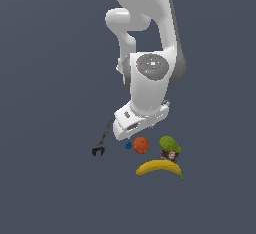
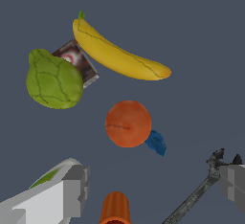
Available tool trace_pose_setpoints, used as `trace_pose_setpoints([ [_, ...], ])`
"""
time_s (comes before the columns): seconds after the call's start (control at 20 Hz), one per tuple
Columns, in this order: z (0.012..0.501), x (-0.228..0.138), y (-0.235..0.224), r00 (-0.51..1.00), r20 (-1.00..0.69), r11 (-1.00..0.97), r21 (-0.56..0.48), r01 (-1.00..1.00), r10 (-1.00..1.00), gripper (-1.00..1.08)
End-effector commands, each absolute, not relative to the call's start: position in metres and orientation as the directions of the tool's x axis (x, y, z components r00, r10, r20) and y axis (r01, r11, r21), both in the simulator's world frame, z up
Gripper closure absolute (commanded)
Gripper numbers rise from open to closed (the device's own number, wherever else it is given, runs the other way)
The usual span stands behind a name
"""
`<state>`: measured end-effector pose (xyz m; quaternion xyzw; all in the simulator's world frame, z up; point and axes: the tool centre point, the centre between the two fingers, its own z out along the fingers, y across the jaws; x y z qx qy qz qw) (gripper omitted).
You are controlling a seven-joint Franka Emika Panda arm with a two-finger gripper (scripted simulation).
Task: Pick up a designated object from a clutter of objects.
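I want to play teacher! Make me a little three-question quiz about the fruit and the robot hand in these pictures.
1. True or false: the gripper is holding the orange.
2. What touches the orange? A) the banana B) the blue piece C) the wrench
3. Fill in: the dark box lies between the banana and the ___ fruit.

Key:
1. False. Its fingers stand apart with nothing between them, and the orange lies out in front.
2. B. The blue piece sits right against the orange; the banana and the wrench lie apart from it.
3. Green. The green fruit partly covers the box.
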<state>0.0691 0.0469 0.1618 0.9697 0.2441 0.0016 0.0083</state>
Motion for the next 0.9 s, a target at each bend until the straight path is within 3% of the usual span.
trace_pose_setpoints([
  [0.0,0.141,0.073,0.051,0.857,-0.001,-0.857,0.012,0.515,0.515,-0.92],
  [0.35,0.105,0.076,0.059,0.813,0.000,-0.813,0.002,0.582,0.582,-0.92],
  [0.85,0.092,0.075,0.060,0.805,-0.001,-0.805,0.000,0.593,0.593,-0.92],
])
